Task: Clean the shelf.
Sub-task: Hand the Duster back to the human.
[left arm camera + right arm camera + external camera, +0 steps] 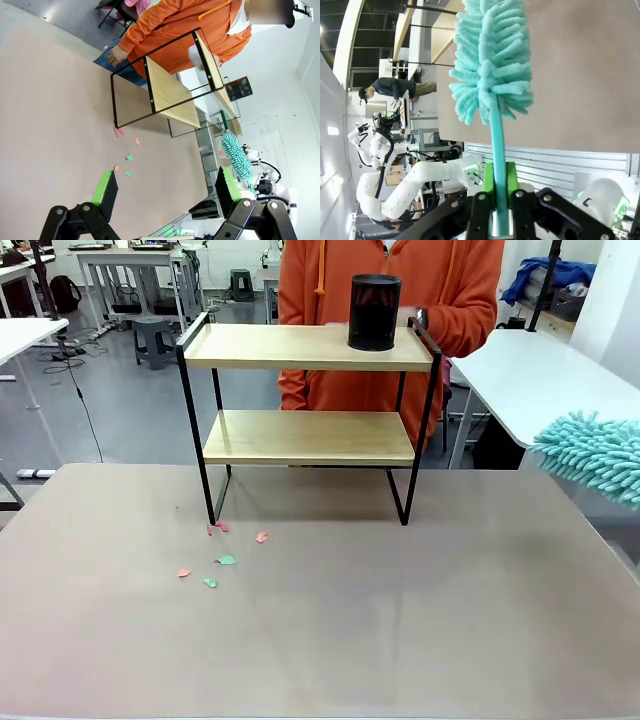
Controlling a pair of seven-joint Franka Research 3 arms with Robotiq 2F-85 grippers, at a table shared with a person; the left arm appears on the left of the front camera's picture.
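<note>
Front view: the shelf (300,347) stands near the far edge of the bench (420,640), with open bench before it and a duster (595,452) at the picture's right edge. Right wrist view shows the right end effector (499,184) clenched on the duster's handle. Left wrist view shows the left end effector (166,187) spread wide, empty.

Clock set on the front view, hub at the middle of the table (420,630).

- 12: the shelf (308,437) stands on the table at its far edge.
- 12, behind the shelf: a person (460,290), close against it.
- 1: a canister (374,312) stands upright on the shelf's upper board, toward its right end.
- 10 to 11: paper scraps (226,560) lie on the table. Some are just beside the shelf's front left foot, the rest nearer me.
- 3: the duster (595,452) is past the table's right edge, well apart from the shelf. Its handle sits between the fingers of my right gripper (499,180).
- My left gripper (166,185) hangs over the table, with the scraps ahead and the shelf beyond them.
</note>
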